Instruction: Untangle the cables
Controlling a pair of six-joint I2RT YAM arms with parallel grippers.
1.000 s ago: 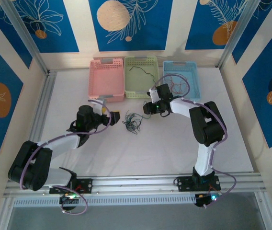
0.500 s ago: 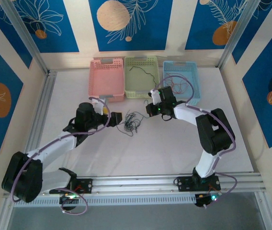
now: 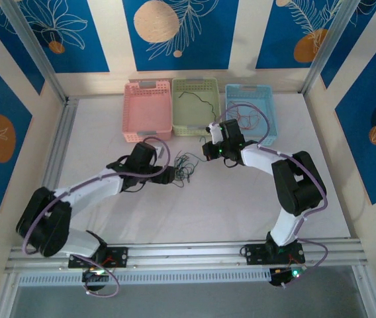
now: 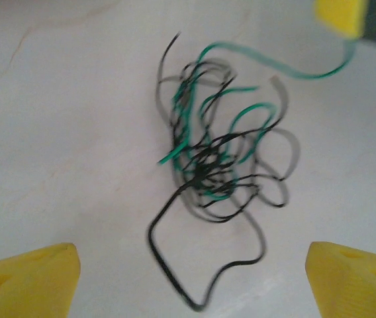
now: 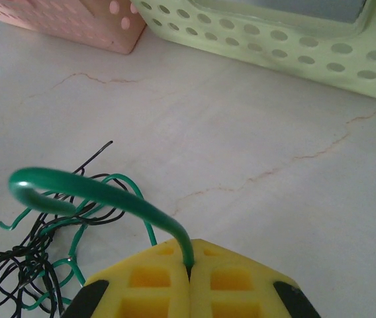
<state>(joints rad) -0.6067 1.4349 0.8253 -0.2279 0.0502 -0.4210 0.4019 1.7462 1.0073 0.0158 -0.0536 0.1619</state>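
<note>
1. The table [image 3: 208,212] carries the cables [image 3: 185,167] as one green-and-black clump. It lies near the table's middle, towards the far edge and in front of the green basket [image 3: 196,82].
2. The right gripper [image 5: 189,264] has its fingers pressed together on one end of the green cable [image 5: 95,191], which arches up out of the clump.
3. The left gripper [image 4: 191,265] hovers over the clump with its fingers spread wide, touching nothing.
4. The step in hand looks to be drawing the green cable free. Next, the left gripper should drop and pinch the black strands [image 4: 152,235], so that the right gripper's pull does not drag the whole knot.
</note>
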